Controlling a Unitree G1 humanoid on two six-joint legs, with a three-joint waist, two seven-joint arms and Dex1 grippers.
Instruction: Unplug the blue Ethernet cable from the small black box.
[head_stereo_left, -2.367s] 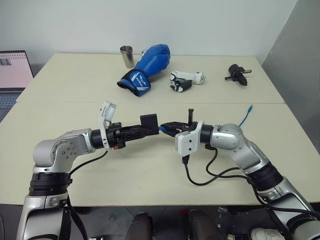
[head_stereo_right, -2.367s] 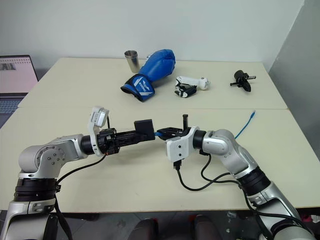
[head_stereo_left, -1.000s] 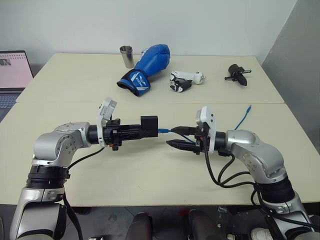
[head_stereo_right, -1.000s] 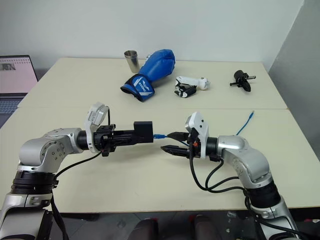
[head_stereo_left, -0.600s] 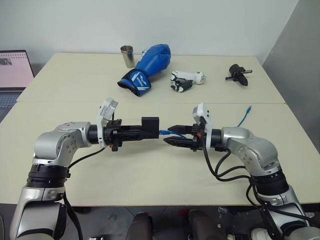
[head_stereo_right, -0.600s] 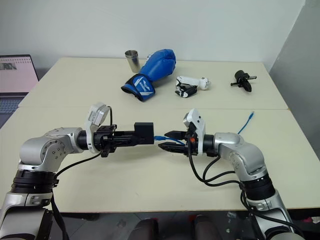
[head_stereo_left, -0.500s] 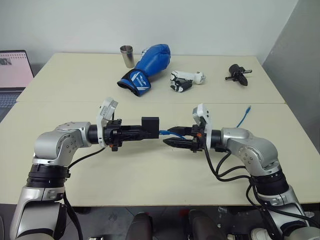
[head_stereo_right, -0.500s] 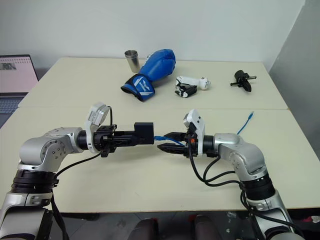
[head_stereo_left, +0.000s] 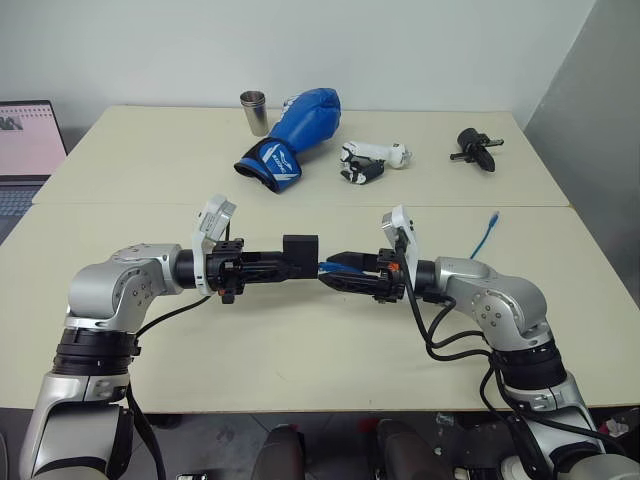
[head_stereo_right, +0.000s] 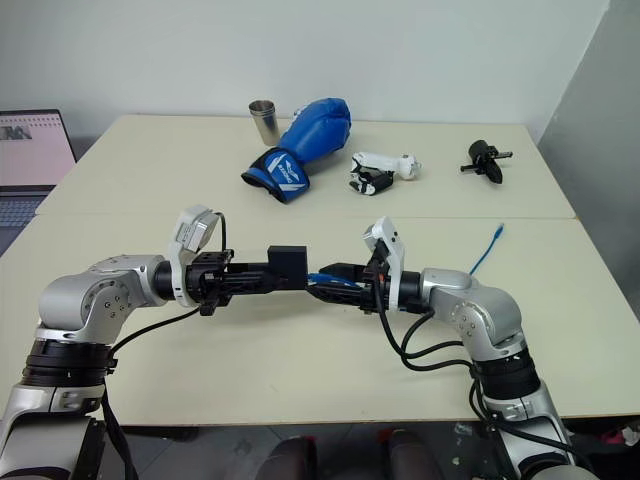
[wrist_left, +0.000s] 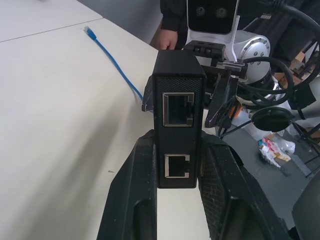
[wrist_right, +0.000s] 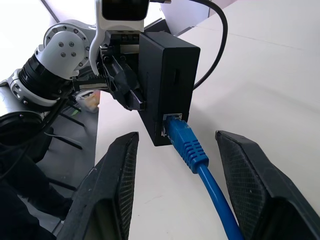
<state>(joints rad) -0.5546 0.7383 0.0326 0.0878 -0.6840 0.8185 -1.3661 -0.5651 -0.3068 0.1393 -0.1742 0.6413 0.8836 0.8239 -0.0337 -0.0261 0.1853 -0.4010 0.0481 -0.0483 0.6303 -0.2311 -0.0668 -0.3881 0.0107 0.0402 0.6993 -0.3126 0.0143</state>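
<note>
Blue Ethernet cable still plugged into small black box, which left gripper pinches. Right gripper spread, fingers straddling the plug along the cable's axis.

small black box between left gripper and right gripper, above table

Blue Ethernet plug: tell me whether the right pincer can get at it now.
Probably yes. The right pincer is open, one finger on each side of the blue Ethernet plug seated in the small black box, nothing between.
</note>
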